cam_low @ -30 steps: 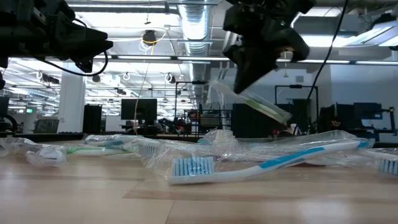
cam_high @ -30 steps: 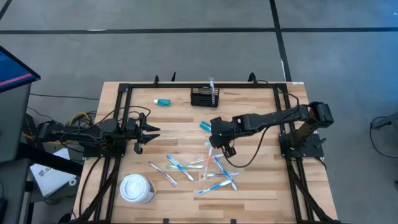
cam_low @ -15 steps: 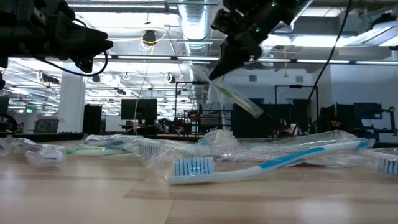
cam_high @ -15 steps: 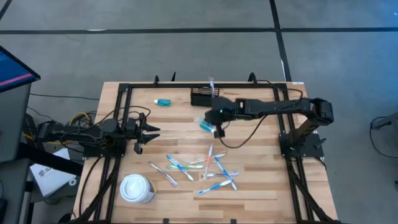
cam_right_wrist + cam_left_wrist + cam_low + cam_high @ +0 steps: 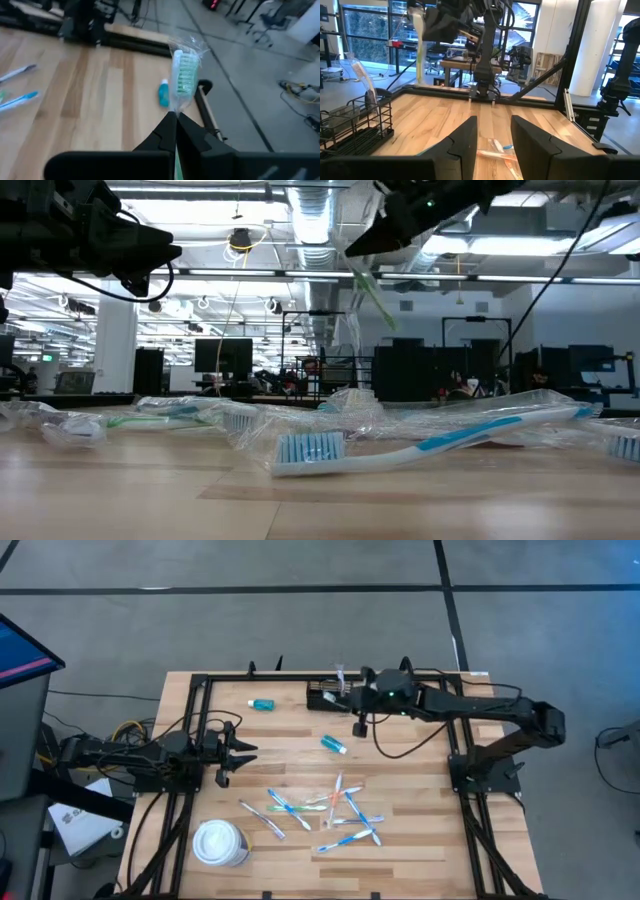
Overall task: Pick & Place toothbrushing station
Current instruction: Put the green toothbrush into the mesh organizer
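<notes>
Between the right gripper's (image 5: 176,120) closed fingers, a green-bristled toothbrush in a clear wrapper (image 5: 183,75) was pinched; its handle was partly hidden inside the fingers, so only the head end and a bit of the green handle showed in the right wrist view. In the low view the wrapped brush hung slanted from the gripper, high above the table. From above, the gripper's tip and the brush could hardly be told apart from the dark arm over the far edge of the table (image 5: 290,745). The black wire organiser (image 5: 329,696) stood just beside that gripper at the far edge, with one wrapped toothbrush (image 5: 342,680) standing in it; which compartment held it could not be made out. In the left wrist view the organiser was cut off at the picture's edge.

The left gripper (image 5: 243,750) hovered over the table's left side, its fingers (image 5: 463,146) parted with nothing between them.

A small blue tube (image 5: 334,744) lay near the middle of the table, and a small teal bottle (image 5: 262,704) lay towards the far left. Loose wrapped toothbrushes (image 5: 330,812) were scattered across the near half. A white lidded cup (image 5: 220,842) stood at the near left corner.
</notes>
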